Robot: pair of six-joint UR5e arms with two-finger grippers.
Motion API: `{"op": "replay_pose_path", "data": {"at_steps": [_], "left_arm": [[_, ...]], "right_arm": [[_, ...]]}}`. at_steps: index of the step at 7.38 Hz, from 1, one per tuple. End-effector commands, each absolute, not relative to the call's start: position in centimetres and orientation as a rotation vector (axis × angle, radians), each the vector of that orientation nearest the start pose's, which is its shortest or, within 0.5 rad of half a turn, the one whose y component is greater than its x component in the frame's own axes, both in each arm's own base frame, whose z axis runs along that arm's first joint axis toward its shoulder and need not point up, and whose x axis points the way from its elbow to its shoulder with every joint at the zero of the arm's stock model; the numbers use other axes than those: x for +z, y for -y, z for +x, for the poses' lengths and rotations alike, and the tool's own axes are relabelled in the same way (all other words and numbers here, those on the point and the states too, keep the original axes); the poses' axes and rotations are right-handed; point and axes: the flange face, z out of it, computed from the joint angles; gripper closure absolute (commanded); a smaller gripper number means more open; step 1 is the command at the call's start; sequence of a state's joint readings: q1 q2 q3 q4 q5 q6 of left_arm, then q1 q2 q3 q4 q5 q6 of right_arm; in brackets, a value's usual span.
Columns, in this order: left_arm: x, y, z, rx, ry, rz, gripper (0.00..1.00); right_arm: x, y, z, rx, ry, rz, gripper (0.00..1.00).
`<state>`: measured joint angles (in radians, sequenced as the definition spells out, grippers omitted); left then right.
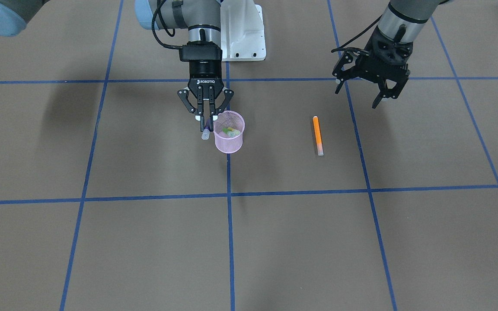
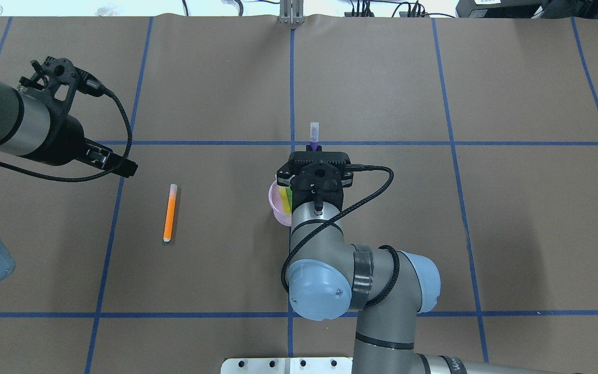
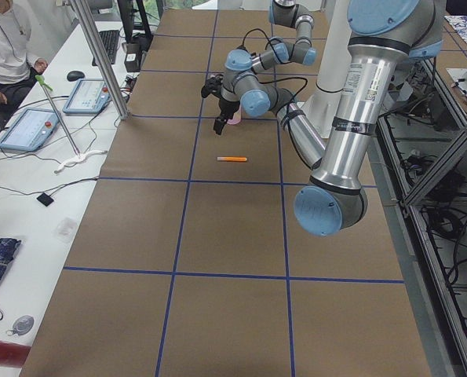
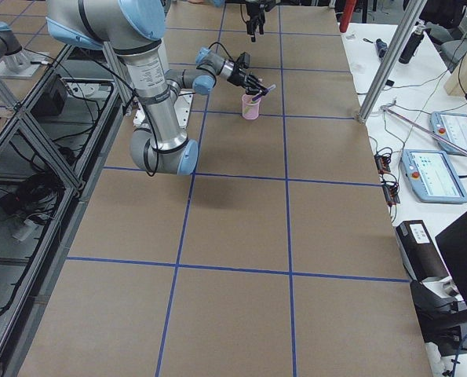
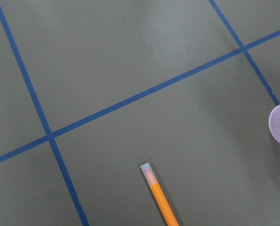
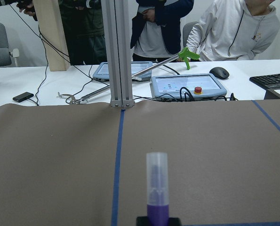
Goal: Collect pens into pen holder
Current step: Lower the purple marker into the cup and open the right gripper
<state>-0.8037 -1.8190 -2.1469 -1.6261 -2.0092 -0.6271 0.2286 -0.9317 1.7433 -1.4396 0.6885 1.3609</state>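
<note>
The pink mesh pen holder [image 1: 229, 138] stands near the table's middle, with a green pen and a yellowish pen [image 1: 230, 131] inside. It is partly hidden under my right wrist in the overhead view [image 2: 277, 202]. My right gripper [image 1: 208, 125] is shut on the purple pen [image 1: 205, 133], held close to level right beside the holder's rim, its pale cap pointing away from my base [image 2: 313, 132] [image 6: 157, 188]. The orange pen [image 1: 317, 135] lies flat on the table [image 2: 170, 213] [image 5: 159, 200]. My left gripper [image 1: 359, 93] hangs open and empty above the table, behind the orange pen.
Blue tape lines [image 1: 228, 194] divide the brown table into squares. The white base plate [image 1: 242, 39] sits at my side of the table. Beyond the far edge are an aluminium post [image 6: 119, 52], tablets and seated people.
</note>
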Motion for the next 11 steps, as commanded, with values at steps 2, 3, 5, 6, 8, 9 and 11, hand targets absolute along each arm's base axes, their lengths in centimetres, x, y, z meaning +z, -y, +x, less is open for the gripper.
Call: {"op": "replay_pose_path", "data": {"at_steps": [2,3,5,6,8,9,11], "left_arm": [[26.9,42.7,28.5,0.318,-0.870,0.396,0.00],[27.1,42.7,28.5,0.316,-0.867,0.394,0.00],[27.1,43.0,28.7,0.316,-0.866,0.393,0.00],[27.1,42.9,28.8,0.318,-0.866,0.392,0.00],[27.0,43.0,28.8,0.317,-0.868,0.395,0.00],[26.9,42.9,28.8,0.319,-0.870,0.395,0.00],[26.8,42.9,28.8,0.314,-0.872,0.394,0.00]], "right_arm": [[18.1,35.2,-59.4,0.431,0.680,0.998,1.00],[18.0,35.0,-59.6,0.429,0.687,0.999,1.00],[17.6,34.7,-59.8,0.433,0.699,0.994,0.88],[17.6,34.4,-60.0,0.434,0.705,0.991,0.07],[16.6,34.0,-59.7,0.464,0.749,0.977,0.01],[16.1,33.9,-59.3,0.466,0.763,0.972,0.01],[14.9,33.8,-58.0,0.453,0.810,0.933,0.01]]}}
